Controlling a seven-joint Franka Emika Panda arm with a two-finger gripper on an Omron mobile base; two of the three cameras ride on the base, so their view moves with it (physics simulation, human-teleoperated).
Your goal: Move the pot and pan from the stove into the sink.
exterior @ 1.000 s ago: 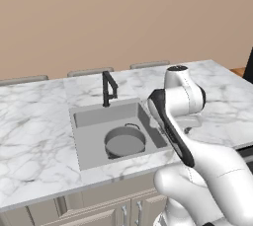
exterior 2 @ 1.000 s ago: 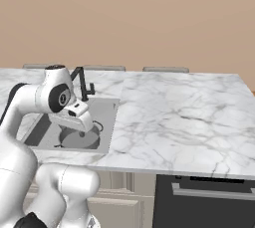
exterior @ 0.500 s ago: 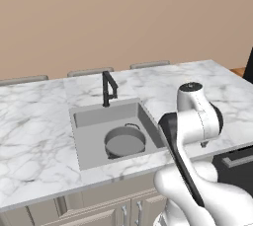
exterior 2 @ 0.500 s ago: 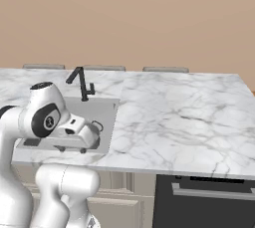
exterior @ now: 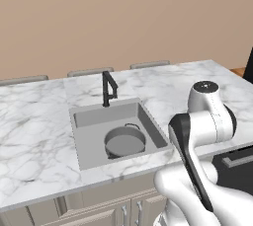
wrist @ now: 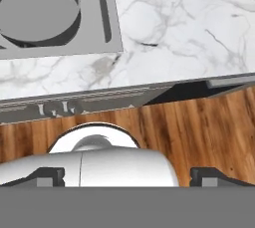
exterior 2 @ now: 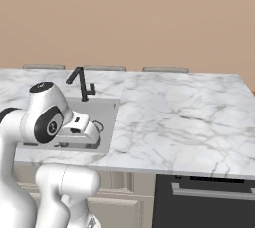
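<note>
One item, the pot (exterior: 125, 141), sits in the sink (exterior: 84, 121); with its pincer (wrist: 127, 174) released and empty, fetching the pan comes next.

A tan wall (exterior: 123, 18) backs the white marble counter (exterior 2: 174, 117), above wood plank flooring (wrist: 189, 132).

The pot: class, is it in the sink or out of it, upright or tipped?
In and upright. The pot stands on the floor of the sink, its round rim level and facing up, its inside showing empty.
</note>
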